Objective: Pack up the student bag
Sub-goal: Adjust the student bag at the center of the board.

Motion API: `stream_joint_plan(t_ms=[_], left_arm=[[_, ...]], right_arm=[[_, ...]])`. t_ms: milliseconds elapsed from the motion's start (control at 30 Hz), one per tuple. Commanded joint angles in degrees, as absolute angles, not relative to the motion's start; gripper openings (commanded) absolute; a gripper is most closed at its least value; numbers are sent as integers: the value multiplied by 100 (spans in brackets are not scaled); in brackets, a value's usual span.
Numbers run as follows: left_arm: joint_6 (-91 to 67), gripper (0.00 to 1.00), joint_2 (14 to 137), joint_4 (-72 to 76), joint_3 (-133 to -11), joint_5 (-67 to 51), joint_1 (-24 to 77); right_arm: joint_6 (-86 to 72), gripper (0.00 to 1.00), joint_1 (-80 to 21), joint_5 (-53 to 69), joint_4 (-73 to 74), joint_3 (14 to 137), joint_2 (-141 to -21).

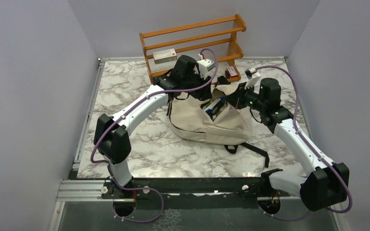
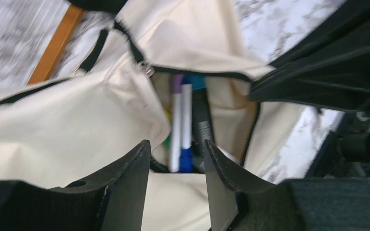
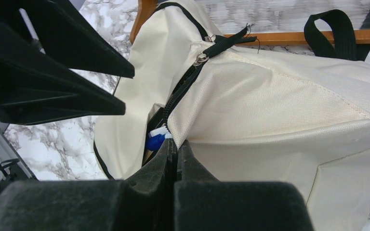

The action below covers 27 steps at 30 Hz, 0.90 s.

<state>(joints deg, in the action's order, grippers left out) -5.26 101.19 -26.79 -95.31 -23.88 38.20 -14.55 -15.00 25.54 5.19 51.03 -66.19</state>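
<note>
Mouth of the student bag (image 1: 207,122) pinched open, markers (image 2: 180,125) inside.
Slumped on the table (image 1: 139,144) before the rack (image 1: 192,34); right gripper (image 3: 175,144) clamped on its zipper edge, left gripper (image 2: 176,147) empty, jaws apart, above the markers. Risk: thin pinch slipping, mouth collapsing, next item snagging fabric.

Markers (image 2: 182,125) lie inside the student bag (image 1: 192,122), the rack (image 1: 192,27) behind it

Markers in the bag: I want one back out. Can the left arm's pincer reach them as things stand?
Probably yes. The left pincer hangs open over the student bag's unzipped mouth, markers showing between its fingers; the right pincer pinches the bag's edge, holding it apart.
</note>
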Motion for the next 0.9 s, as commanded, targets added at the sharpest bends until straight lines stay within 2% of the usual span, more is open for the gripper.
stream_joint_plan(t_ms=[0,367,867], left_arm=[[-271,47,9927,-2559,-9149,-1418,3772],[-108,55,10186,-2269,-8847,-1357,3773],[-26,55,10401,-2007,-8659,-2103,3779]], right_arm=[[-1520,1,-1529,2575,-9,5124,-6513],[-1486,1,-1529,2577,-9,5148,-6557],[-1477,1,-1530,2625,122,5212,-6669]])
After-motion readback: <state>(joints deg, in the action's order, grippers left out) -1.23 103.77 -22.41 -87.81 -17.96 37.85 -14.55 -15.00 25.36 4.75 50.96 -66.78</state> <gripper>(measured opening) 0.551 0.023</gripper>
